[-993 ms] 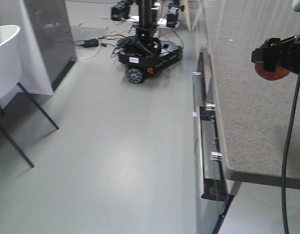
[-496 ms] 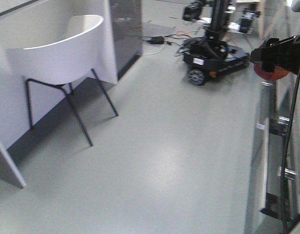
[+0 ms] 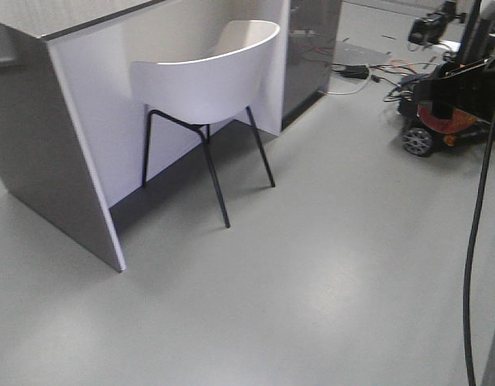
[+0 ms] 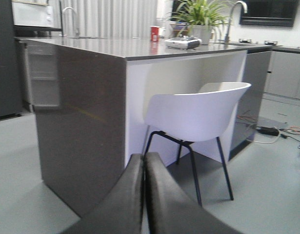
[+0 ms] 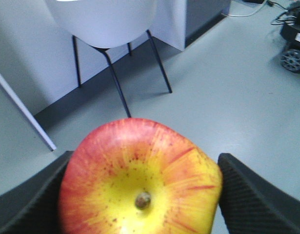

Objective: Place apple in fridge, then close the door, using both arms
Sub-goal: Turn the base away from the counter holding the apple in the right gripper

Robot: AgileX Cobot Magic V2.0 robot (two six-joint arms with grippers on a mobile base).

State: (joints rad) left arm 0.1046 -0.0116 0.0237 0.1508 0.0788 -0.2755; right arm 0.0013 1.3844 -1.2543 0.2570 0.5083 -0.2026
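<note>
Transport step: the apple [image 5: 140,180] is held clamped between the right fingers [image 5: 252,195], well right of the chair [image 3: 207,76]; the left fingers [image 4: 126,204] are together; the fridge must be sought.

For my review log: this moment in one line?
right gripper: shut on apple; left gripper: shut, empty; ahead: white chair, counter

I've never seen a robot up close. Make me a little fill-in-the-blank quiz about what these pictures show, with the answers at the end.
1. The right pincer is clamped on a red and yellow ____.
2. The left pincer is shut and holds ____.
3. The chair standing by the counter is coloured ____.

Missing words: apple; nothing; white.
</note>
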